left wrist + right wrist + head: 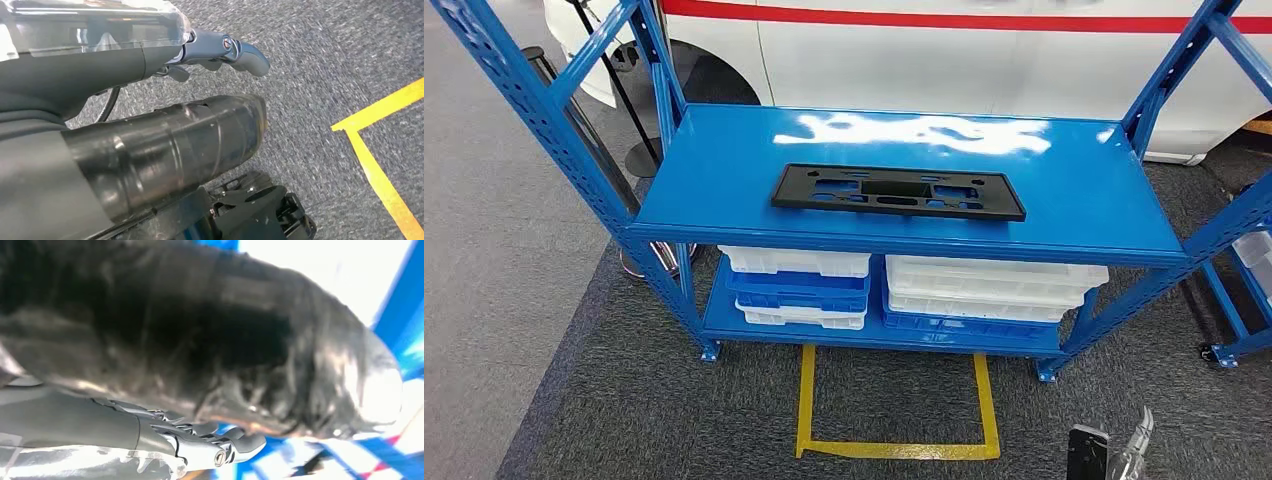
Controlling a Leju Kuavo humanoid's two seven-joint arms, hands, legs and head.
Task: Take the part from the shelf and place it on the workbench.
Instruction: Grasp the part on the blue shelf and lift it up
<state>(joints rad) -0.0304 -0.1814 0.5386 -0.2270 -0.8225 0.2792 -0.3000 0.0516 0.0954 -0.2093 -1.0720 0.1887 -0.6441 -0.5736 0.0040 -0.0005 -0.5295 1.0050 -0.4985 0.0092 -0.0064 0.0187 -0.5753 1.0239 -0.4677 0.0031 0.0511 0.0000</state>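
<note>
On the left of the head view a grey carpet (pixel 494 250) runs beside the blue shelf (pixel 724 160), whose slanted uprights rise at both ends. The part (pixel 898 191), a flat black plate with cut-out openings, lies on the shelf's top board, a little toward the front edge and near the middle. Its long axis runs left to right, roughly along the front edge, with the right end sitting slightly nearer the robot than the left. It lies flat, and no hand touches it.

Under the top board, the lower level holds two stacks of shallow trays: white and blue trays (pixel 796 288) on the left, and a wider stack of white trays (pixel 994 288) on the right. Behind the shelf stands a white vehicle body (pixel 984 60) with a red stripe. On the dark floor in front of the shelf, yellow tape (pixel 894 448) marks an open-topped rectangle.

The left hand (pixel 165 145) hangs over the carpet beside a yellow tape line (pixel 380 175); its thumb and fingers are stretched out and hold nothing. The right hand (pixel 1124 455) shows at the lower right of the head view, well apart from the part. In the right wrist view its fingers (pixel 220 447) lie extended under the thick thumb, with nothing between them, though the picture is blurred.
</note>
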